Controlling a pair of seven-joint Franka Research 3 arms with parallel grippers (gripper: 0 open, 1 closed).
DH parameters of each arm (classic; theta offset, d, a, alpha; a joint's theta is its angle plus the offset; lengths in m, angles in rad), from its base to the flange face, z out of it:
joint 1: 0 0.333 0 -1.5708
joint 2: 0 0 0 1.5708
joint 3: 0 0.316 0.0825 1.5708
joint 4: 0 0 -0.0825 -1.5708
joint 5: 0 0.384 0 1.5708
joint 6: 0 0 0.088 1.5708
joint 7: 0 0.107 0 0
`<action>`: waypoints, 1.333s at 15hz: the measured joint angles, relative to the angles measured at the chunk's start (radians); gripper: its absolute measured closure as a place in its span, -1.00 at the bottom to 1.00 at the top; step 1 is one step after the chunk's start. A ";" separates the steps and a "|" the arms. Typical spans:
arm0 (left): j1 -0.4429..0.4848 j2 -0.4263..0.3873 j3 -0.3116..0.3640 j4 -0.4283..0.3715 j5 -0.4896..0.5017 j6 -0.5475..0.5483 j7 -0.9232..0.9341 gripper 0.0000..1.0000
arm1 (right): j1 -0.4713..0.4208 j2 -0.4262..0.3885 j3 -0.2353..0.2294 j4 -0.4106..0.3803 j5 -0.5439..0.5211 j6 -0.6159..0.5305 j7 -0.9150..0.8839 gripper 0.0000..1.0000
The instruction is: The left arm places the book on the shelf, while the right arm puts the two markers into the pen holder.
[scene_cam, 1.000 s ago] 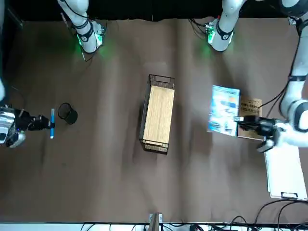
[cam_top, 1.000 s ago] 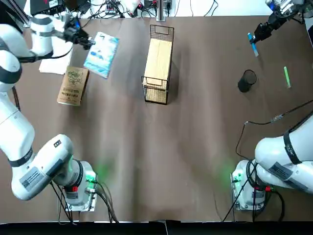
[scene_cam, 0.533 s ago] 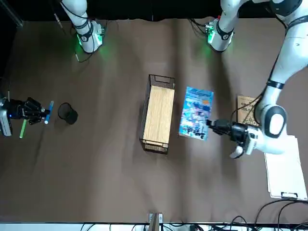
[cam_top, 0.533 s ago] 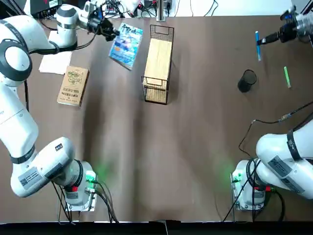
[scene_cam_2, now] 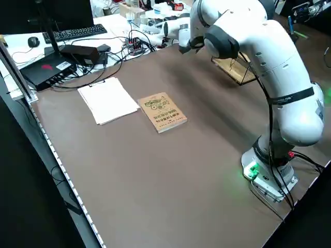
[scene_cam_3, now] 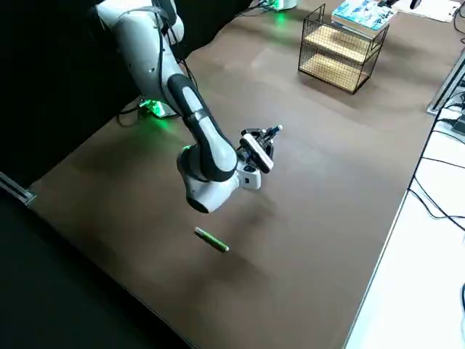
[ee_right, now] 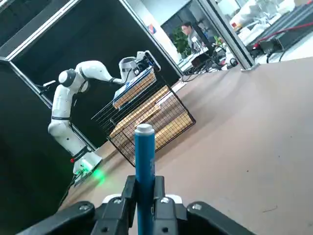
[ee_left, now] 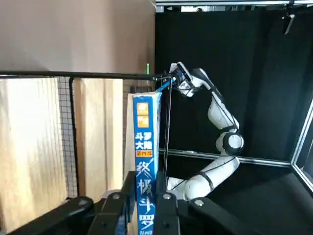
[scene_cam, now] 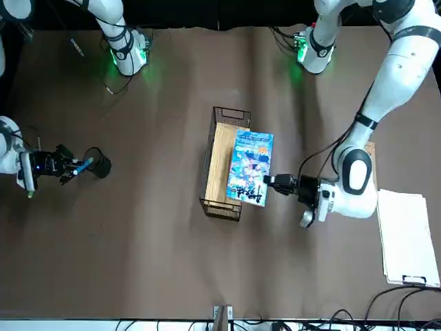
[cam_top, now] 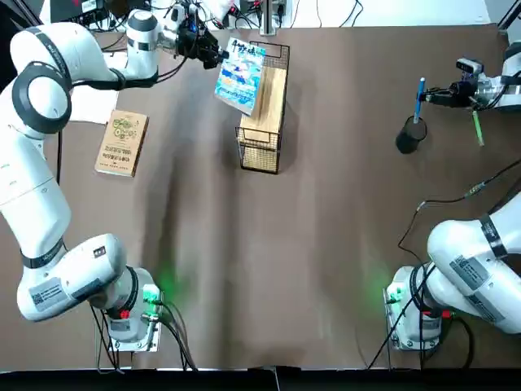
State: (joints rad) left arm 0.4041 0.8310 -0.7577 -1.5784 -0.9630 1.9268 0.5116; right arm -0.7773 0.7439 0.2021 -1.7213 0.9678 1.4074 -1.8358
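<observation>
Right now, take the wire-mesh shelf (cam_top: 267,110) as your landmark. Your left gripper (cam_top: 223,56) is at its left side, toward the far end, fingers closed on the spine edge of the light blue paperback (cam_top: 240,75). The paperback lies directly before those fingertips, reaching over the left part of the shelf's wooden top board (scene_cam: 219,165); you can't tell from these views whether it touches the board.

Well to the right of the shelf, your right gripper (cam_top: 422,97) has its fingers closed around the blue marker (ee_right: 145,171), which sticks out past the fingertips. You have that marker at the mouth of the black pen holder (cam_top: 409,137), overlapping its far rim in the top view, though you can't tell whether any of it is inside. The green marker (cam_top: 478,129) lies on the table (cam_top: 342,204), farther right of the shelf than the holder and near your right gripper.

Left of the shelf, you have the tan-brown book (cam_top: 122,143) flat on the table, with white paper (scene_cam_2: 108,100) beyond it.
</observation>
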 joint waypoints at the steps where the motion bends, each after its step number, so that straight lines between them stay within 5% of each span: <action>1: -0.014 0.000 0.000 -0.001 -0.013 0.022 0.005 0.60 | -0.001 0.013 0.000 0.000 0.001 0.000 -0.030 0.64; 5: -0.056 0.010 0.001 -0.007 -0.027 0.095 0.026 0.60 | -0.009 0.056 -0.001 0.002 0.001 -0.002 -0.104 0.57; 6: -0.057 0.013 0.002 -0.012 -0.030 0.098 0.039 0.60 | -0.014 0.059 -0.001 0.003 0.001 -0.002 -0.105 0.46; 8: -0.057 0.022 0.006 -0.033 -0.047 0.108 0.097 0.60 | -0.033 0.059 -0.001 0.017 0.002 -0.015 -0.101 -0.07; 17: -0.075 0.040 0.040 -0.058 -0.055 0.131 0.174 0.61 | -0.058 -0.006 -0.001 0.174 -0.044 -0.090 0.214 -0.08; 20: -0.077 0.045 0.042 -0.062 -0.081 0.131 0.178 0.20 | -0.060 -0.035 0.001 0.294 -0.154 -0.089 0.422 -0.09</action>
State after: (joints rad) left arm 0.3269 0.8760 -0.7161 -1.6403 -1.0439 2.0577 0.6892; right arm -0.8370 0.7087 0.2034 -1.4273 0.8142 1.3184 -1.4137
